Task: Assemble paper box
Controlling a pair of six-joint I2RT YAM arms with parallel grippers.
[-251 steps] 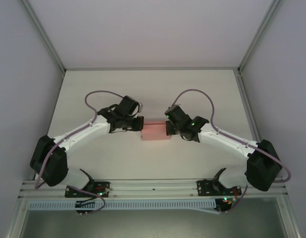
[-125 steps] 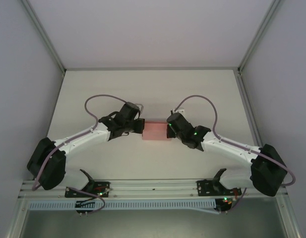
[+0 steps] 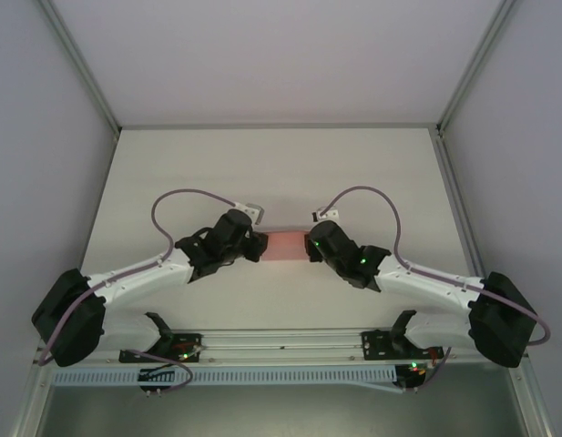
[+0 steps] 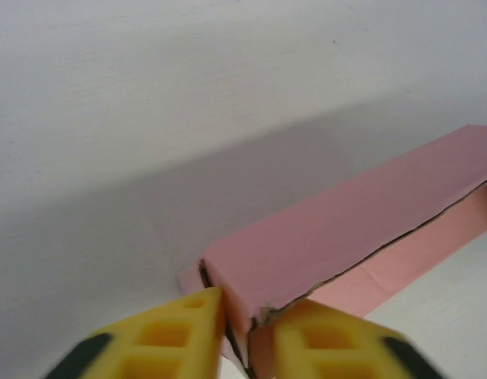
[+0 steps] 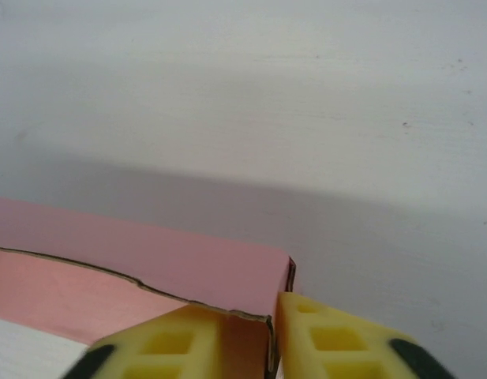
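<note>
Brings the left gripper (image 3: pixel 260 246) and the right gripper (image 3: pixel 308 246) slightly nearer, with the paper box (image 3: pixel 286 246) between them. Shows its pink face shallower from near to far. Swings the left elbow (image 3: pixel 69 319) leftward and nearer, the right elbow (image 3: pixel 502 319) rightward and nearer.

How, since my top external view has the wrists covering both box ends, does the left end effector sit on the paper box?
Observer: In the left wrist view, the left end effector straddles one end corner of the paper box, with a yellow finger on each side.
Operator: And the right one?
Observer: The right end effector straddles the opposite end. One finger is outside the end wall and the other is just below the top panel's edge.
Operator: Is the long side closed?
Observer: It looks not. The top panel's ragged edge stands off a lighter pink flap below it.
</note>
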